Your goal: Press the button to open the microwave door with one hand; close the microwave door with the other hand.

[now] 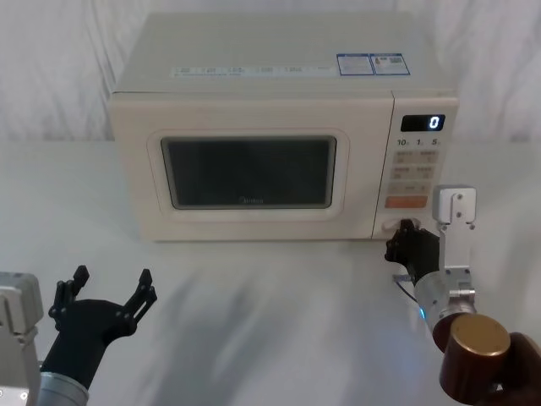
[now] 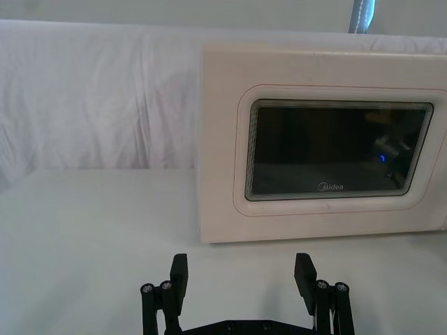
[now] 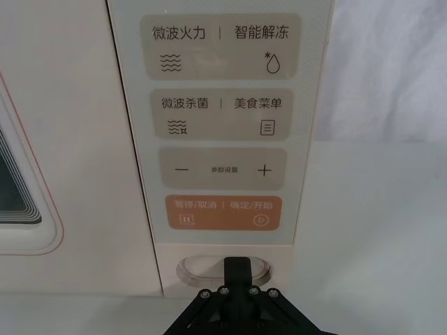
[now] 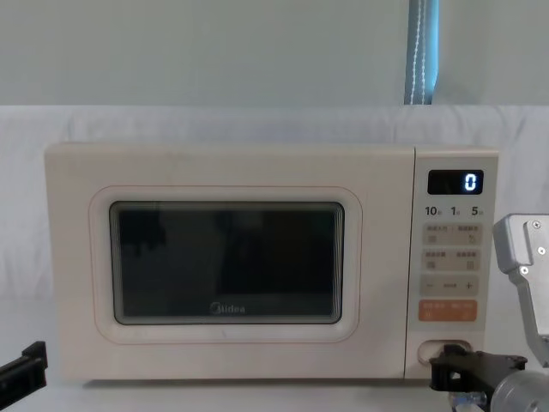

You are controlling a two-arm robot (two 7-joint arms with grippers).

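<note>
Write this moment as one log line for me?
right claw: shut, at button | microwave door: closed | left claw: open, waiting low in front of microwave

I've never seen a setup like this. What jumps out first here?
A big cream microwave dominates the white table, its door shut and a blue 0 glowing on the display. The right gripper, closed to one tip, sits at the wide pale button at the bottom of the key panel. The left gripper hovers open over the table, in front of the oven's left side.
</note>
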